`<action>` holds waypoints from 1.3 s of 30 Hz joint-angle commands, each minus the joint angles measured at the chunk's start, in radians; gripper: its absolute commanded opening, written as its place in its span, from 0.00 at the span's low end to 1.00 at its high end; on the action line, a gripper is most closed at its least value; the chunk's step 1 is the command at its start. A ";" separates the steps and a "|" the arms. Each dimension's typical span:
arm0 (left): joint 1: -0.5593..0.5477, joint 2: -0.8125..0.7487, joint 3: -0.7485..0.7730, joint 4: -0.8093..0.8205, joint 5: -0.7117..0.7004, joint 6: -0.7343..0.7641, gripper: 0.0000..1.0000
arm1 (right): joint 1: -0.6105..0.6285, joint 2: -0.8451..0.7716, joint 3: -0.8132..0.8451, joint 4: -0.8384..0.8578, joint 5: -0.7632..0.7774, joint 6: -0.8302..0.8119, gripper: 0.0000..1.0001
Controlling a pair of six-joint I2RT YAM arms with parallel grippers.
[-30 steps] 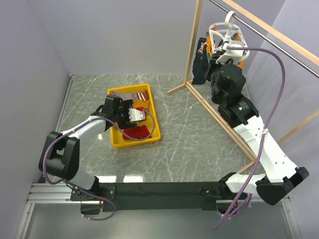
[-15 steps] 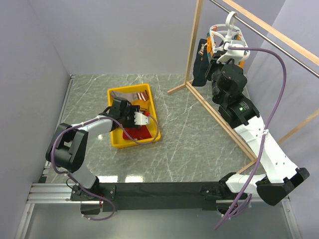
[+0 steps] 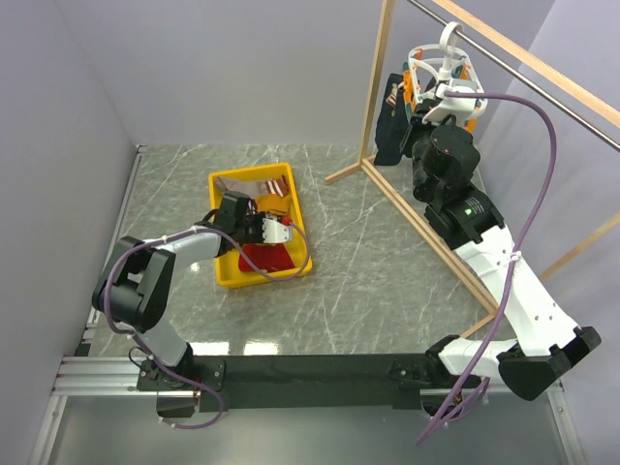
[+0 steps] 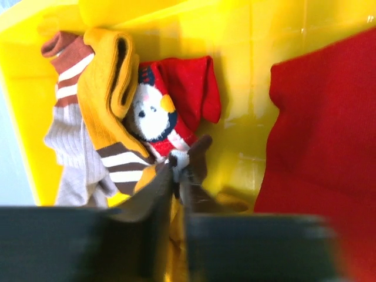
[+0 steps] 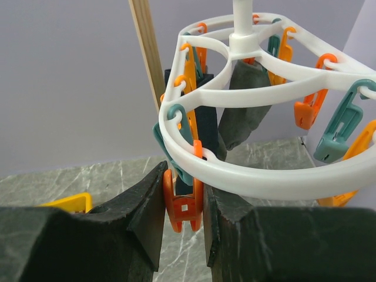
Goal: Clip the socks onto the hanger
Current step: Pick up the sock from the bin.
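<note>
The yellow bin (image 3: 225, 274) holds the loose socks: a mustard one (image 4: 106, 76), a grey-beige one (image 4: 70, 158), a big red one (image 4: 317, 147) and a red sock with a white penguin mark (image 4: 176, 100). My left gripper (image 4: 176, 171) is down in the bin, its jaws pinched together on a brown, white and mustard sock beside that red penguin sock. The white hanger (image 5: 264, 176) hangs from the rod at the back right, with a navy sock (image 5: 205, 126) and a grey sock (image 5: 244, 106) clipped to it. My right gripper (image 5: 183, 205) is shut on an orange clip (image 5: 183, 202) under the ring.
A wooden frame (image 3: 378, 87) with a metal rod (image 3: 523, 68) carries the hanger. Its base bar runs across the marble table (image 3: 368, 281) on the right. Teal and orange clips (image 5: 341, 123) dangle round the ring. Grey walls close in the left and back.
My left gripper has reached further into the bin and closed its jaws on the brown, white and mustard sock beside the red penguin sock. The right arm has held still on the orange clip.
</note>
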 commanded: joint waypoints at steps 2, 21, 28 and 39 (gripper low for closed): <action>-0.010 0.001 0.019 0.060 0.036 -0.073 0.01 | -0.012 -0.030 -0.016 0.033 -0.004 0.007 0.13; -0.042 -0.353 0.138 0.239 0.288 -1.072 0.01 | -0.018 -0.009 0.070 -0.076 -0.079 0.139 0.11; -0.159 -0.404 0.136 0.528 0.142 -1.695 0.01 | -0.021 -0.032 0.081 -0.095 -0.170 0.183 0.11; -0.288 -0.133 0.395 0.617 0.168 -1.941 0.01 | -0.030 -0.059 0.108 -0.106 -0.340 0.235 0.09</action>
